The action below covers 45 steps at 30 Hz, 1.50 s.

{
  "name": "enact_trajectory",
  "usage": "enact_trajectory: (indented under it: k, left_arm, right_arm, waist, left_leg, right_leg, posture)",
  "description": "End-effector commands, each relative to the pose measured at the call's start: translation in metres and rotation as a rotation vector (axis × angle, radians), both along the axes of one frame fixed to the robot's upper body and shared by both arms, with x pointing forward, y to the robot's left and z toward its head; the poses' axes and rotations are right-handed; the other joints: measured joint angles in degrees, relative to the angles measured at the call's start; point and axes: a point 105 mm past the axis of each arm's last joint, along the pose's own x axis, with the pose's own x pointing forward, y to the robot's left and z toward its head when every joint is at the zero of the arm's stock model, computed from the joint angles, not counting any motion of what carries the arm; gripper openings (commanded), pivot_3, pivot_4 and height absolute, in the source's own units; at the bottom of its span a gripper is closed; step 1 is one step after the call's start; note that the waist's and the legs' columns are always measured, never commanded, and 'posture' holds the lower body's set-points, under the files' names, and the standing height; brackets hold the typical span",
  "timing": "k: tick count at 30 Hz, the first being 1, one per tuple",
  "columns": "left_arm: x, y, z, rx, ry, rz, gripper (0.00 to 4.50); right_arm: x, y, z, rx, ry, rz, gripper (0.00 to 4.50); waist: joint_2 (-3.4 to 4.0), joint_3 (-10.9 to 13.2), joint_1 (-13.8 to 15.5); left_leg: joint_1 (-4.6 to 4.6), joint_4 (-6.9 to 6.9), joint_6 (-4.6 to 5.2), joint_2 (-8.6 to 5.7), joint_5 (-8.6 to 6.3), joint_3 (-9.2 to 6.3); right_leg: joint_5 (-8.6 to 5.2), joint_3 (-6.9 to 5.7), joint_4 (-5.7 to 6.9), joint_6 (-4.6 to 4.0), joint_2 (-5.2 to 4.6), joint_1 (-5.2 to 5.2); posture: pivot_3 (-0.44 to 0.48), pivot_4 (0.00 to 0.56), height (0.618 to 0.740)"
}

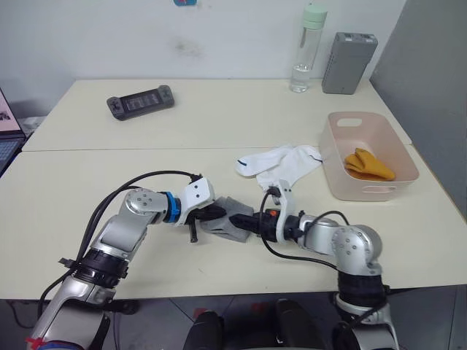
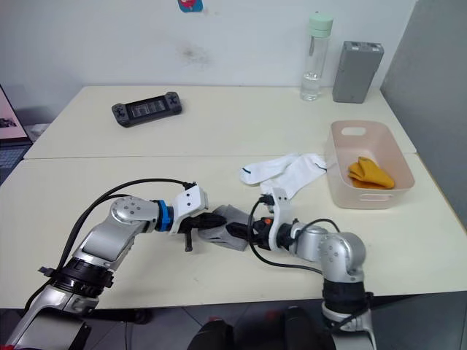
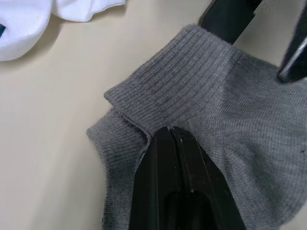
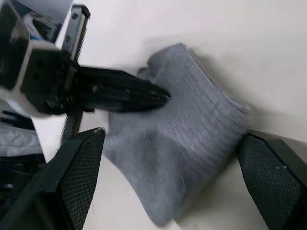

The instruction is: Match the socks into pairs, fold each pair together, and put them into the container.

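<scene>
On the cream desk (image 1: pixel 87 219), left of the grey socks (image 1: pixel 226 219), the left gripper (image 3: pixel 170 130) has its fingers pressed together on a fold of the grey fabric, pinching it. Right of the grey socks, the right gripper (image 4: pixel 172 143) has its fingers (image 4: pixel 81 167) spread wide, one on each side of the bundle, which lies flat on the desk. Beyond the grey socks and to their right lie the white socks (image 1: pixel 281 164), flat and overlapping. Further right of the grey socks stands the pink container (image 1: pixel 398 146), with the folded orange pair (image 1: pixel 368 164) inside it.
</scene>
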Motion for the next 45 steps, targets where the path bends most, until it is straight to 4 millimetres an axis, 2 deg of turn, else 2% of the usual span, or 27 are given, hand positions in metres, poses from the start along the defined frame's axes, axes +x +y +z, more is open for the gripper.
enact_trajectory:
  k: [1, 7, 8, 10, 18, 20, 25, 31, 32, 33, 37, 40, 42, 45]
  left_arm:
    - [-0.005, 0.003, -0.016, 0.03, 0.056, 0.016, 0.0]
    - [-0.005, 0.003, -0.014, 0.015, 0.06, 0.028, 0.0]
    - [-0.004, 0.003, -0.013, 0.01, 0.06, 0.032, 0.0]
    - [-0.004, 0.003, -0.011, -0.001, 0.064, 0.036, 0.0]
    - [-0.003, 0.003, -0.002, -0.056, 0.107, 0.052, 0.0]
    - [-0.005, 0.002, 0.002, -0.079, 0.122, 0.041, 0.0]
    - [-0.009, -0.009, 0.022, -0.195, 0.116, 0.008, 0.0]
    - [-0.008, -0.035, 0.065, -0.325, 0.089, -0.032, 0.0]
    - [-0.008, -0.042, 0.074, -0.343, 0.074, -0.054, 0.38]
    - [-0.01, -0.048, 0.083, -0.359, 0.066, -0.081, 0.55]
    - [-0.014, -0.071, 0.115, -0.424, 0.026, -0.178, 1.68]
    - [-0.015, -0.079, 0.128, -0.453, 0.01, -0.208, 2.5]
    - [-0.016, -0.088, 0.141, -0.486, 0.0, -0.238, 3.09]
    - [-0.016, -0.097, 0.157, -0.528, 0.009, -0.249, 3.95]
  right_arm:
    - [0.002, 0.007, -0.01, -0.007, 0.036, 0.0, 4.46]
    - [0.003, 0.017, -0.003, 0.028, -0.005, 0.016, 4.46]
    - [0.003, 0.018, -0.002, 0.031, -0.009, 0.015, 4.06]
    - [0.002, 0.017, -0.001, 0.024, -0.028, 0.017, 3.55]
    - [-0.002, 0.013, -0.002, -0.027, -0.09, 0.034, 0.64]
    - [-0.001, 0.009, 0.002, -0.029, -0.111, 0.024, 0.05]
    - [-0.008, -0.012, 0.017, -0.1, -0.237, 0.031, 0.02]
    - [-0.032, -0.052, 0.072, -0.19, -0.531, 0.098, 0.02]
    - [-0.035, -0.063, 0.082, -0.224, -0.585, 0.098, 0.0]
    - [-0.035, -0.075, 0.091, -0.264, -0.631, 0.088, 0.0]
    - [-0.028, -0.121, 0.126, -0.428, -0.769, 0.013, 0.0]
    - [-0.023, -0.141, 0.145, -0.496, -0.825, -0.026, 0.0]
    - [-0.015, -0.165, 0.168, -0.591, -0.879, -0.088, 0.0]
    - [-0.001, -0.206, 0.189, -0.861, -0.964, -0.162, 0.0]
  waist:
    - [-0.01, 0.0, 0.1]
    - [0.02, -0.1, 0.0]
    - [0.02, -0.1, 0.0]
    - [0.02, -0.1, 0.1]
    - [0.02, -0.1, 0.0]
    - [0.01, -0.1, 0.0]
    - [0.04, 0.0, 0.3]
    - [0.01, 0.1, 0.8]
    - [0.0, 0.1, 0.8]
    - [-0.01, 0.1, 0.9]
    - [-0.02, 0.2, 1.2]
    - [-0.01, 0.2, 0.9]
    - [0.06, 0.3, 0.8]
    - [0.17, 0.5, 1.4]
  left_leg:
    - [0.0, 0.0, 0.0, 0.0, 0.0, 0.0]
    - [0.0, 0.0, 0.0, 0.0, 0.0, -0.01]
    - [0.0, 0.0, 0.0, 0.0, 0.0, -0.01]
    - [-0.02, 0.0, 0.0, 0.0, 0.0, -0.01]
    - [-0.08, -0.02, 0.0, 0.0, 0.0, 0.0]
    - [-0.08, -0.02, 0.0, 0.0, 0.0, -0.01]
    - [-0.19, -0.02, 0.0, -0.03, 0.0, -0.01]
    - [-0.59, 0.08, 0.0, -0.13, 0.0, -0.24]
    - [-0.65, 0.08, -0.01, -0.14, 0.0, -0.28]
    - [-0.66, 0.07, -0.01, -0.15, 0.0, -0.31]
    - [-0.68, 0.07, 0.0, -0.19, 0.0, -0.35]
    - [-0.69, 0.06, 0.0, -0.19, 0.0, -0.28]
    - [-0.66, 0.05, 0.0, -0.17, 0.0, -0.3]
    - [-0.77, 0.14, 0.0, -0.23, 0.0, -0.24]
  right_leg:
    - [0.01, 0.0, 0.0, -0.01, 0.0, 0.0]
    - [0.02, 0.01, 0.0, -0.03, 0.0, 0.0]
    - [0.01, 0.01, 0.0, -0.02, 0.0, 0.0]
    - [0.01, 0.01, 0.0, -0.02, 0.0, 0.0]
    - [0.04, 0.01, -0.02, -0.07, -0.02, -0.06]
    - [0.01, 0.0, -0.02, -0.02, -0.01, -0.06]
    - [0.01, 0.0, -0.07, -0.02, -0.05, -0.11]
    - [0.03, -0.2, -0.16, -0.05, -0.16, -0.27]
    - [0.02, -0.23, -0.16, -0.04, -0.15, -0.32]
    - [0.03, -0.24, -0.17, -0.05, -0.15, -0.31]
    - [0.0, -0.26, -0.26, 0.01, -0.15, -0.26]
    - [0.0, -0.21, -0.29, 0.01, -0.14, -0.28]
    - [0.0, -0.21, -0.29, -0.01, -0.09, -0.27]
    - [0.01, -0.19, -0.33, 0.03, -0.16, -0.31]
  posture:
    - [0.0, 0.15, 0.74]
    - [0.0, 0.15, 0.74]
    - [0.0, 0.15, 0.74]
    - [0.0, 0.15, 0.74]
    - [0.0, 0.15, 0.74]
    - [0.0, 0.15, 0.74]
    - [0.0, 0.15, 0.74]
    - [0.0, 0.15, 0.74]
    - [0.0, 0.15, 0.74]
    - [0.0, 0.15, 0.74]
    - [0.0, 0.15, 0.74]
    - [0.0, 0.15, 0.74]
    - [0.0, 0.15, 0.74]
    - [0.0, 0.15, 0.74]
